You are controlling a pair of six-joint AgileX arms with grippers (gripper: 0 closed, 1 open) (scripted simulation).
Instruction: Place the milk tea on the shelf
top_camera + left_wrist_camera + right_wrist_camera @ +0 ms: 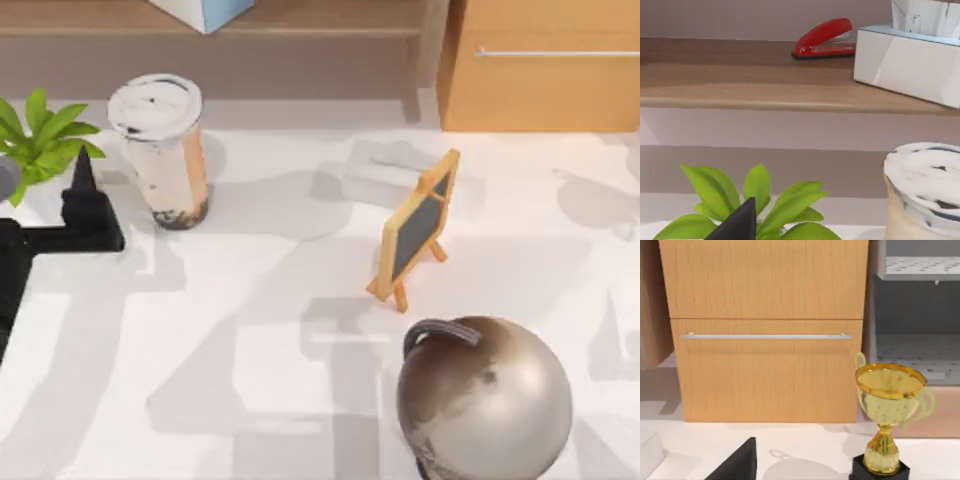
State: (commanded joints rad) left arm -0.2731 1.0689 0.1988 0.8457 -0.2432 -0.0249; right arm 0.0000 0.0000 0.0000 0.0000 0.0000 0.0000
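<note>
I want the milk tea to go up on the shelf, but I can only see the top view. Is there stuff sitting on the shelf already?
Observer: Yes. The left wrist view shows a red stapler lying on the shelf.
Operator: Is that blue and white thing at the top of my picture on the shelf too?
Observer: Yes. It is a white tissue box with tissue poking out, standing beside the stapler.
Operator: Is there anything near the cabinet?
Observer: The right wrist view shows a gold trophy on a black base, standing on the table by the cabinet.
</note>
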